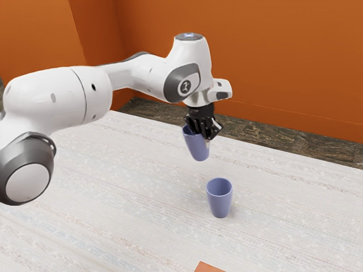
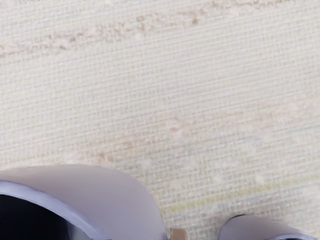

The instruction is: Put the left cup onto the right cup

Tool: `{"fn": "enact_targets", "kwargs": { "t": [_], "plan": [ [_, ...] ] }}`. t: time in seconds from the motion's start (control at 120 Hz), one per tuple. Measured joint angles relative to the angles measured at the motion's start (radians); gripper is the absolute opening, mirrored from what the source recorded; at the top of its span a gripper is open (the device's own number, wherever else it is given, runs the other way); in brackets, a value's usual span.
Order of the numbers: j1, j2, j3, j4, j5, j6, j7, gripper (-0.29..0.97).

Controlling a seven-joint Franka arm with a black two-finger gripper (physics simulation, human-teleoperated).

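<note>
Pale woven-textured table (image 1: 113, 221): supports target.
White seven-joint arm (image 1: 113, 85): enters from exterior view's left, hand high for clearance over target.
Blue-grey tapered plastic carried cup (image 1: 197, 148): off table, mouth up, tilted, likely from the one-sided rim pinch.
Matching blue-grey standing cup (image 1: 219, 197): upright, below, nearer, toward exterior view's right; cups apart.
Black two-finger gripper (image 1: 203, 127): clamped on carried cup's rim.

Pale woven table (image 1: 113, 215) with upright lavender cup (image 1: 219, 196), perhaps an orange corner (image 1: 209, 267).
</note>
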State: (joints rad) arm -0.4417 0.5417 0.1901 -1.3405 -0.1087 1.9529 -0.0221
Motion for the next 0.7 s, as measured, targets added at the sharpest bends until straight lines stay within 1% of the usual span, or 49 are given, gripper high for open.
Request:
{"fn": "enact_targets", "kwargs": {
  "t": [0.092,0.292,0.458,0.7],
  "plan": [
    [-0.031,0.0,-0.008,0.002,0.009,-0.004,-0.01,-0.1],
    [-0.065,-0.022,-0.03,-0.011,0.016,-0.007,-0.03,-0.1],
    [-0.088,-0.081,-0.039,-0.112,0.017,0.01,-0.05,-0.11],
    [-0.098,-0.122,-0.048,-0.183,0.018,0.035,-0.08,-0.1]
  ]
}}
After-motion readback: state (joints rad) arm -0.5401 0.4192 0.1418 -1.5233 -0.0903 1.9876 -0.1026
